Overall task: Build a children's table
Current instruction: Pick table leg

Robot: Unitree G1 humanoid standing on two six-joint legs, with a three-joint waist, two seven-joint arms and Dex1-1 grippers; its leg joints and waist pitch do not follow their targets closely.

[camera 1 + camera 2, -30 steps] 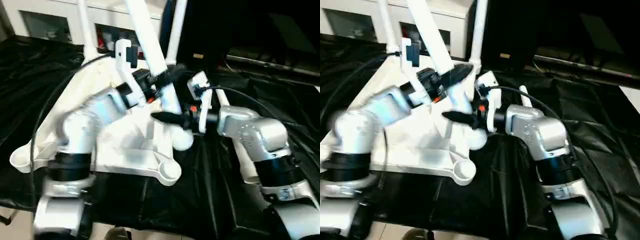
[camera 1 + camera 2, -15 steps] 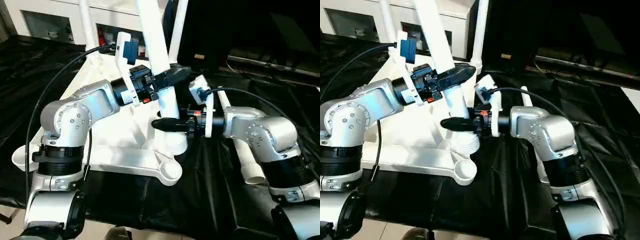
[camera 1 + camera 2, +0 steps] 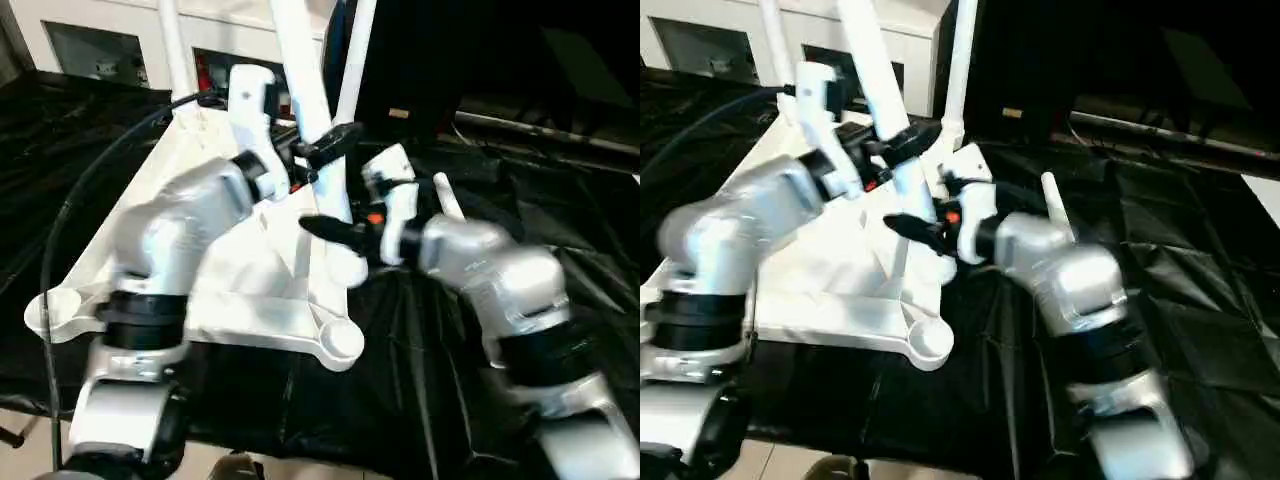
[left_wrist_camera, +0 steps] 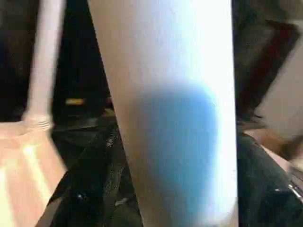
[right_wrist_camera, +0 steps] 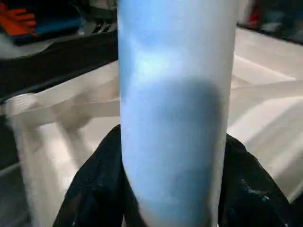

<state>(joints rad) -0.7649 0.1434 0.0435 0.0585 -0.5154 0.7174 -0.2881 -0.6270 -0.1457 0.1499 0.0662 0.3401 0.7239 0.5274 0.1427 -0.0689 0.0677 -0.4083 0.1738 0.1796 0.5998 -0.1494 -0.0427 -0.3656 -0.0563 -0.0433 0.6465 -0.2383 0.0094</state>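
The white table top (image 3: 245, 300) lies underside up on the black cloth, with an open corner socket (image 3: 342, 340) at its near right. Two white legs stand upright in its far sockets, one to the left (image 3: 170, 50) and one to the right (image 3: 355, 60). A third leg (image 3: 305, 70) leans over the top's right side, its lower end (image 3: 347, 265) just behind the near right socket. My left gripper (image 3: 325, 143) is shut on this leg higher up. My right gripper (image 3: 335, 232) is shut on it near the lower end, black fingers (image 5: 94, 189) either side of the tube (image 5: 175, 113).
A fourth white leg (image 3: 447, 205) lies on the black cloth (image 3: 440, 400) behind my right forearm. A white glass-door cabinet (image 3: 100, 50) stands at the back left. A dark box (image 3: 420, 60) sits at the back right. A black cable (image 3: 70, 220) loops beside my left arm.
Both arms are moving with the leg held between them. Its lower end has risen and shifted slightly back from the near right socket.
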